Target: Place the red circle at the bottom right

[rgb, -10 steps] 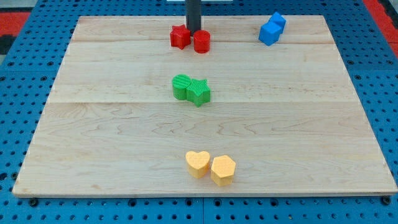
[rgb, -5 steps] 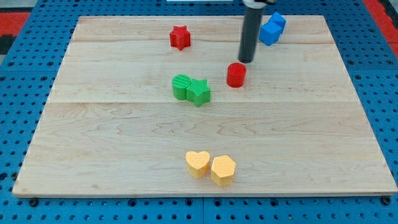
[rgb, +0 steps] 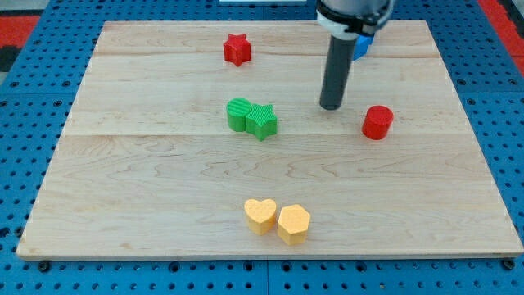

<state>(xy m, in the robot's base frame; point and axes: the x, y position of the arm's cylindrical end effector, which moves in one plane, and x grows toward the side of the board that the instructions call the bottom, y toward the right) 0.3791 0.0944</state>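
The red circle (rgb: 377,122) lies on the wooden board (rgb: 164,188), right of centre in the upper half. My tip (rgb: 331,106) stands just to its upper left, with a small gap between them. The rod rises from the tip to the view's top and hides most of the blue blocks (rgb: 363,45). The red star (rgb: 237,49) sits alone near the board's top edge, left of the rod.
A green circle (rgb: 239,113) and a green star (rgb: 263,121) touch each other near the board's centre. A yellow heart (rgb: 260,215) and a yellow hexagon (rgb: 293,223) sit side by side near the bottom edge.
The red circle has slid from beside the red star down and to the right, past the board's centre line. My tip followed it down and right. The red star stayed put.
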